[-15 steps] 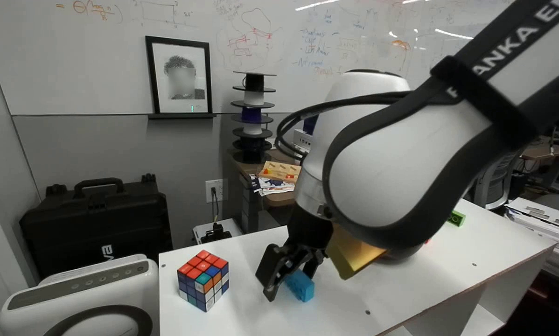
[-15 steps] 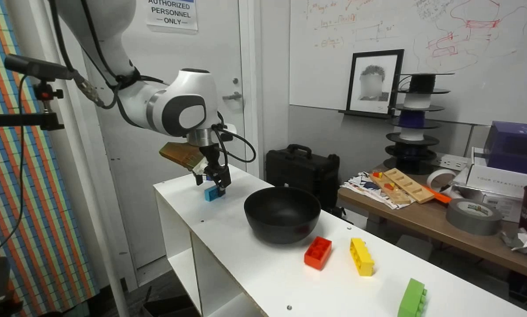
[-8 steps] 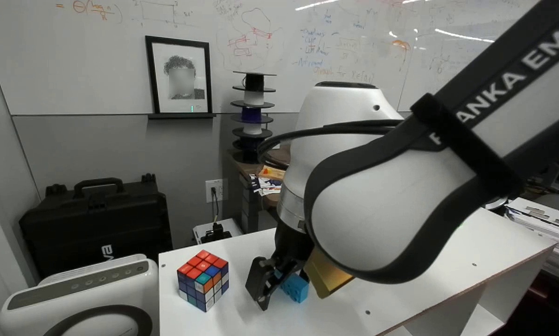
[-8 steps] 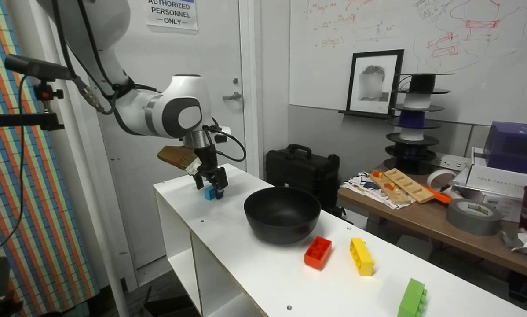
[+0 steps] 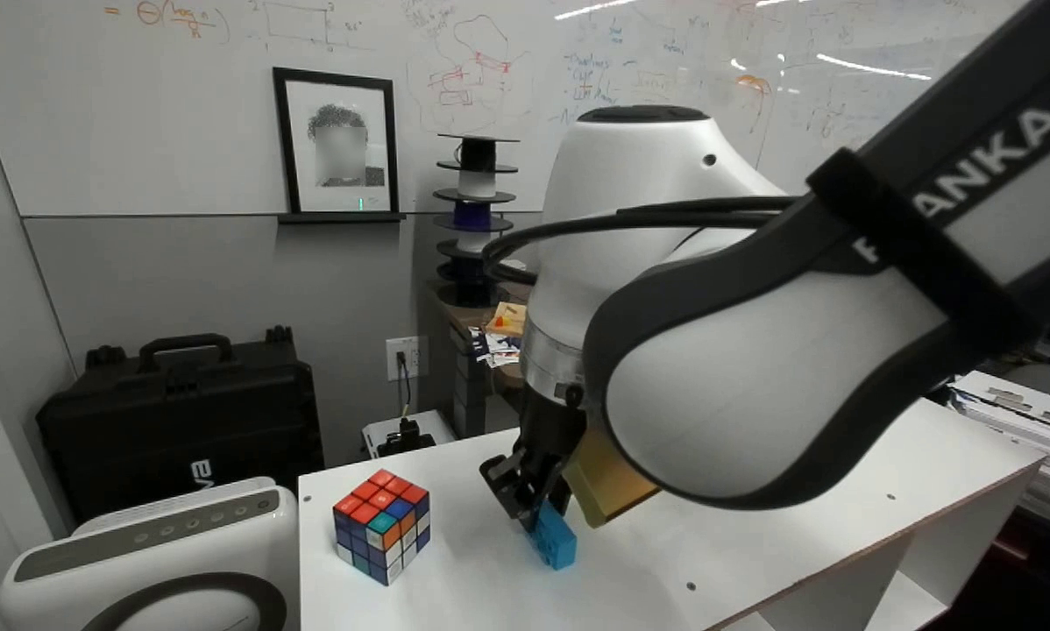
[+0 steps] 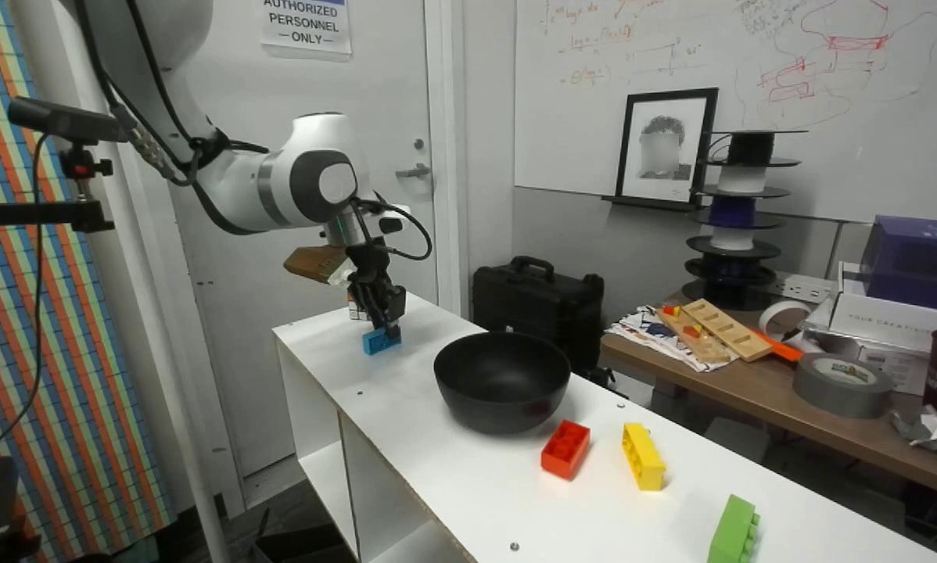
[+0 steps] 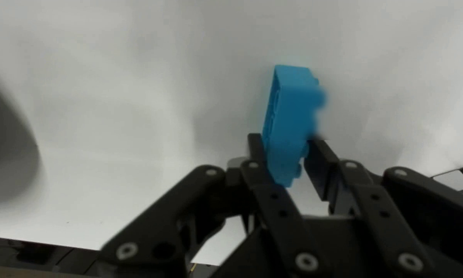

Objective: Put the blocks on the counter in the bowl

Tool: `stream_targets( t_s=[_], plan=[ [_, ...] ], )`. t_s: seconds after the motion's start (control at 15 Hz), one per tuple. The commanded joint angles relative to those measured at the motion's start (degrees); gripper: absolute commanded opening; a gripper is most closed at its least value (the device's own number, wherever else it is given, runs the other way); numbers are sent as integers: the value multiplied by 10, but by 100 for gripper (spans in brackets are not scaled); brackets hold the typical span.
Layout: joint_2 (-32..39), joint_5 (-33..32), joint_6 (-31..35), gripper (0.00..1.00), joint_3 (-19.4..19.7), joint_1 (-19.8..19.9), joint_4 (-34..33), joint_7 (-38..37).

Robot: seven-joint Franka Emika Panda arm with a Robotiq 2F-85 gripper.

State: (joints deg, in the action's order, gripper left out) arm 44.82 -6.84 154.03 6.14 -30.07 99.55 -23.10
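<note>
The blue block [image 7: 291, 108] is pinched between the fingers of my gripper [image 7: 285, 144], one pad against its flat side and the other at its studs. In an exterior view the gripper [image 5: 542, 513] reaches down over the block's rear end; I cannot tell whether the block is still touching the white counter [image 5: 753, 561]. The black bowl [image 6: 507, 407] sits mid-counter in an exterior view. Past it lie the red block [image 6: 566, 450], the yellow block [image 6: 643, 457] and the green block [image 6: 734, 530].
A multicoloured puzzle cube [image 5: 382, 526] stands on the counter close to the gripper. Beyond the counter's long side is a wooden desk [image 6: 750, 391] with tape and boxes. A black case [image 6: 537, 305] stands on the floor behind.
The fingers came together on the blue block within the last half second. The arm first dipped, then rose a little. The block has shifted slightly.
</note>
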Motion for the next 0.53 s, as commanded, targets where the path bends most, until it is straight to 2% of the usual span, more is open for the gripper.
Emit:
stream_targets(
  t_s=[0.0,0.07,0.27,0.47],
  plan=[
    [-46,9,-47,10,-15,22,29,-13],
    [-50,19,-73,14,-26,38,31,-6],
    [-60,45,-133,15,-50,79,35,1],
    [-98,57,-128,15,-62,106,59,-1]
  ],
)
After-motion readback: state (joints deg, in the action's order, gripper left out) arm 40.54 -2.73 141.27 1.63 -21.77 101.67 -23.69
